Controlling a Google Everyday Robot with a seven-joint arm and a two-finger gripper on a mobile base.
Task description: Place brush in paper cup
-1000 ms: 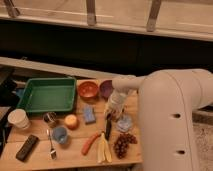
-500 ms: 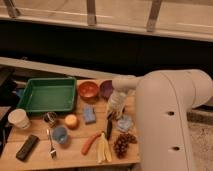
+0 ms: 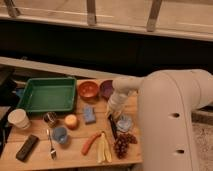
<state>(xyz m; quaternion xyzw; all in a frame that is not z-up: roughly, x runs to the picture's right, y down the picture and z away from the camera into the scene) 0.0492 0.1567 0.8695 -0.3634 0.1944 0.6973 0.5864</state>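
Note:
The brush (image 3: pixel 113 128) is a slim black stick lying on the wooden table (image 3: pixel 75 156), between the blue sponge (image 3: pixel 89 114) and the grapes (image 3: pixel 122 145). My gripper (image 3: pixel 112 113) hangs at the end of the white arm, right over the brush's far end. The paper cup (image 3: pixel 18 119) stands upright at the table's far left edge, in front of the green tray (image 3: pixel 47 95). It is well apart from the gripper.
An orange bowl (image 3: pixel 88 90) and a purple bowl (image 3: pixel 106 89) stand behind the gripper. A metal cup (image 3: pixel 49 119), an orange (image 3: pixel 71 121), a blue cup (image 3: pixel 60 134), a fork (image 3: pixel 51 145), a black block (image 3: pixel 26 147), a carrot (image 3: pixel 90 142) and a banana (image 3: pixel 103 147) lie between.
The gripper has closed at the brush's far end. The arm's bulk has not shifted. The brush's near end has swung right, towards the grapes; the other things on the table have not moved.

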